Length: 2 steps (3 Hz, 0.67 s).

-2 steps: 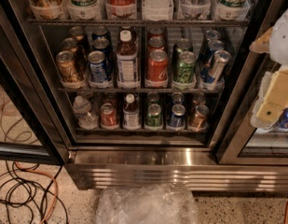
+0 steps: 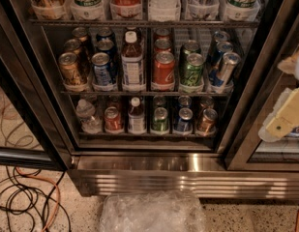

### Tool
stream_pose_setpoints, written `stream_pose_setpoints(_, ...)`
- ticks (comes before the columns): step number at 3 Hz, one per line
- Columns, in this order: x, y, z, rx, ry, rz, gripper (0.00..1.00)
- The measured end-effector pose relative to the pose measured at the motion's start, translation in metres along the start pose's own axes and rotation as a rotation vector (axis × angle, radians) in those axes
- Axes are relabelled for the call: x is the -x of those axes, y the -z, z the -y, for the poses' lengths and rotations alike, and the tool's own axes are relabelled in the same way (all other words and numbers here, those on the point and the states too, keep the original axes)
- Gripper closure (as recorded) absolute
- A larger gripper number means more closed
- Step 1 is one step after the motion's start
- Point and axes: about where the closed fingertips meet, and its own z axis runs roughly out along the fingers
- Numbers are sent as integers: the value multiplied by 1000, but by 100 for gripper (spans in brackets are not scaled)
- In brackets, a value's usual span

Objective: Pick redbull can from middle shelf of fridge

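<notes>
The fridge (image 2: 187,178) stands open in front of me. On its middle shelf (image 2: 144,94), the slim blue-and-silver redbull can (image 2: 225,69) stands at the front of the rightmost row, leaning slightly, with two more like it behind. My gripper (image 2: 286,114) shows as cream-coloured parts at the right edge. It is outside the fridge opening, in front of the right door frame, to the right of the redbull can and a little lower.
On the middle shelf left of the redbull can stand a green can (image 2: 194,69), a red can (image 2: 163,67), a bottle (image 2: 133,64), a blue soda can (image 2: 103,69) and a gold can (image 2: 71,69). A plastic bag (image 2: 154,211) and cables (image 2: 23,197) lie on the floor.
My gripper has dropped lower along the right edge. The fridge and the cans have stayed where they were.
</notes>
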Motion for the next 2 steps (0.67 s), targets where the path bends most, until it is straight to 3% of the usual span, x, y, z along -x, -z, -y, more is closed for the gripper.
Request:
stream_pose_setpoints(1, 1, 13, 5, -44, -152, 105, 0)
stream_pose_setpoints(2, -23, -23, 13, 8, -371, 184, 0)
